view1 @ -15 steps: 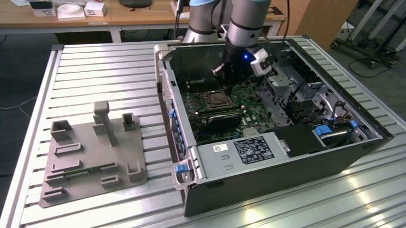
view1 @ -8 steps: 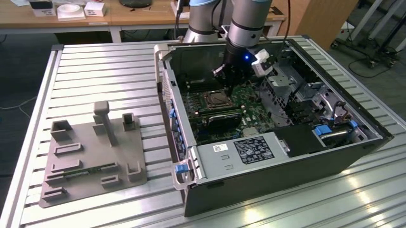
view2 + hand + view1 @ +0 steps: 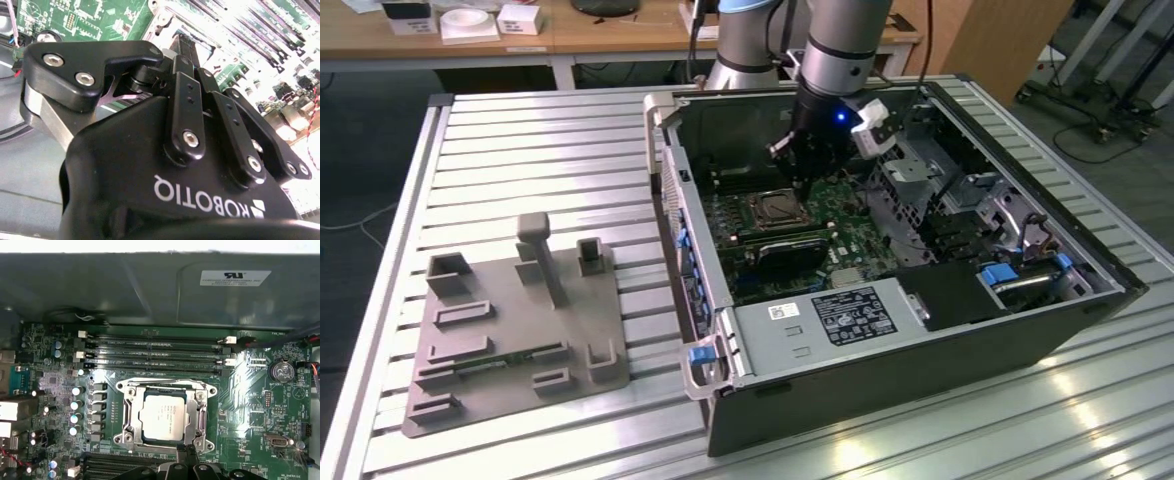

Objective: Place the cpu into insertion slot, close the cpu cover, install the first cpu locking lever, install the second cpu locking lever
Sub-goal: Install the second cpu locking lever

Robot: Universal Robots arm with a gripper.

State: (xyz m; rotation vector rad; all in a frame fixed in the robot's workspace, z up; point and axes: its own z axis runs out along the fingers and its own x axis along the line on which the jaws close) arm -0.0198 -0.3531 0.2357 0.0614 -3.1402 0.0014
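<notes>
CPU, with its silvery top showing, sits flat inside the insertion slot on the green motherboard. In the first wrist view the cpu cover lies down over the chip, its square frame surrounding the metal top so the chip shows through the cut-out. Whether the locking levers along the socket's sides are latched I cannot tell.

In the exterior view the slot lies inside the open computer case, which rests on a slatted metal table. The arm reaches down into the case from above, and the gripper hangs just over the socket's far edge. In the first wrist view the gripper has its fingertips right at the socket's rim, close together, but whether they are pinched on anything there or merely near it I cannot tell. The second wrist view shows the gripper body and finger linkages from behind, with the fingertips reaching toward the socket frame.

4 long memory slots run beside the socket, between it and the case wall. At the exterior view's left, well apart from the case, a grey fixture plate with upright posts sits on the table.
</notes>
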